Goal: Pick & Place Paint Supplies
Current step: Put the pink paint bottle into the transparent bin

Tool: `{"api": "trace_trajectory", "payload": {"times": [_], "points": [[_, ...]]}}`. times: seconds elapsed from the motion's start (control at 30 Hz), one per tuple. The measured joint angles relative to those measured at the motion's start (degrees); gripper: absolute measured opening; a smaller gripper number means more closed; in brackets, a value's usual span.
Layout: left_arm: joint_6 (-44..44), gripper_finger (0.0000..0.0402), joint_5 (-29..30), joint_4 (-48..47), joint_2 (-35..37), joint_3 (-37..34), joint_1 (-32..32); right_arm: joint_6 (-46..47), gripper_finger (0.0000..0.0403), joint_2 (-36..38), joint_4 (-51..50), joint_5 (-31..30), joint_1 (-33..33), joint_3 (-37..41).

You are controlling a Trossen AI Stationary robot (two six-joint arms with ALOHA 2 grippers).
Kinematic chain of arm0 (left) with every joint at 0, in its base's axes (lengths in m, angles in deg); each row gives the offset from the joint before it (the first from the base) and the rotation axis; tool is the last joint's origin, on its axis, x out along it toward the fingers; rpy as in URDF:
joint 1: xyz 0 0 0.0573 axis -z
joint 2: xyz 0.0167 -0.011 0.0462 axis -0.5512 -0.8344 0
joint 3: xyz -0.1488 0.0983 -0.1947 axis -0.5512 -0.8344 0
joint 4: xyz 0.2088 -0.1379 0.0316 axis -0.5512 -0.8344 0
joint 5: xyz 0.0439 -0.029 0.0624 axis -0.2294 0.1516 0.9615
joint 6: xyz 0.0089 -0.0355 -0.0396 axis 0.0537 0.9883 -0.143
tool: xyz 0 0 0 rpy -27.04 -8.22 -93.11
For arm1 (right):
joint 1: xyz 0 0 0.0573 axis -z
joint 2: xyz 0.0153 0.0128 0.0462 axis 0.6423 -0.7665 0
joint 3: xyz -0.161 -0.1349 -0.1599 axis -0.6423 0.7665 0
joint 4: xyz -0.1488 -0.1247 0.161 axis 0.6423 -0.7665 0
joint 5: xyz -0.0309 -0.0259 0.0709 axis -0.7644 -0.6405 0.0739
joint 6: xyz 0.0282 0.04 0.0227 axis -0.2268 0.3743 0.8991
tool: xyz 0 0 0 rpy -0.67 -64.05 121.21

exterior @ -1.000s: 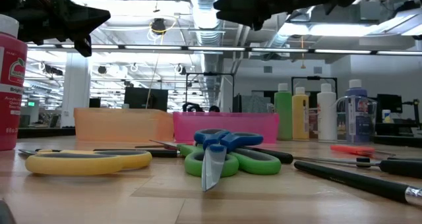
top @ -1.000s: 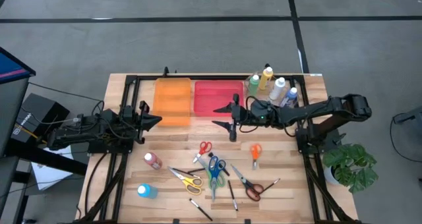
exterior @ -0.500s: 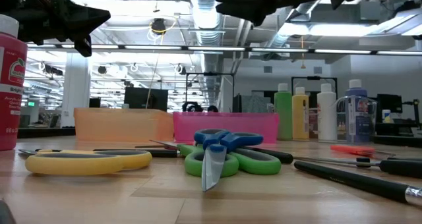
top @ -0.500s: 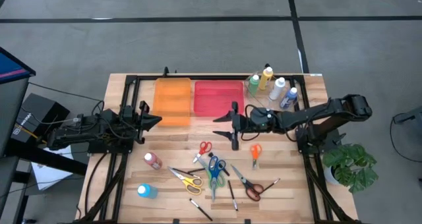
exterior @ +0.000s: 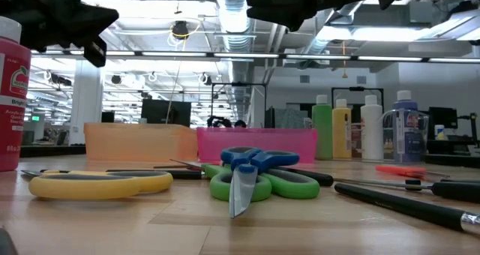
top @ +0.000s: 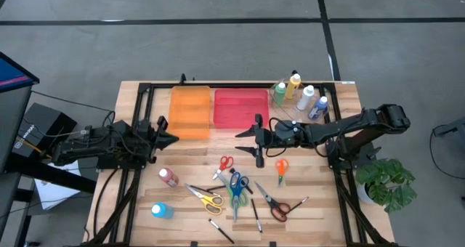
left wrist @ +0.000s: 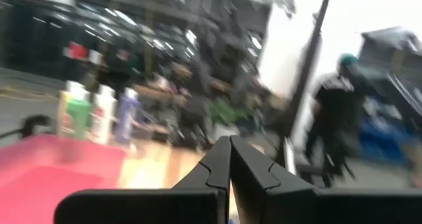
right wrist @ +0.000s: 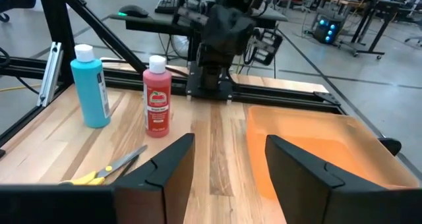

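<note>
We see an orange tray (top: 190,112) beside a pink tray (top: 240,107) on our pale wooden table (top: 320,211). Bottles stand green (exterior: 322,127), yellow (exterior: 341,128), white (exterior: 370,127), red (right wrist: 157,96) and blue (right wrist: 90,85). Scissors show yellow (exterior: 100,183), blue (exterior: 255,159), green (exterior: 264,183) and orange (top: 282,165) handles.

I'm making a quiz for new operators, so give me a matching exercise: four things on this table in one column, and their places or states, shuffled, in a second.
Things:
1. left gripper
2. right gripper
3. orange bin
4. blue bottle

Places or states:
A. standing near the table's front left corner
B. fingers apart, nothing between them
C. beside the red bin, on its left in the high view
D. fingers pressed together, holding nothing

Pairs: 1-D, 2-B, 3-C, 4-A
</note>
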Motion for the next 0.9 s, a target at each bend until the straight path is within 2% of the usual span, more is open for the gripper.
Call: {"api": "trace_trajectory", "payload": {"times": [0.07, 0.3, 0.9], "points": [[-1.31, 0.0001, -2.01, -2.00, -0.03, 0.00, 0.00, -0.01, 0.0181, 0.00, -0.04, 0.00, -0.01, 0.00], [-3.15, 0.0001, -2.11, -6.33, -0.02, 0.00, 0.00, 0.01, 0.0179, 0.00, -0.42, 0.00, 0.01, 0.00], [-4.01, 0.0001, -2.10, -5.19, -0.02, 0.00, 0.00, 0.03, 0.0179, 0.00, -2.22, 0.00, 0.01, 0.00]]}}
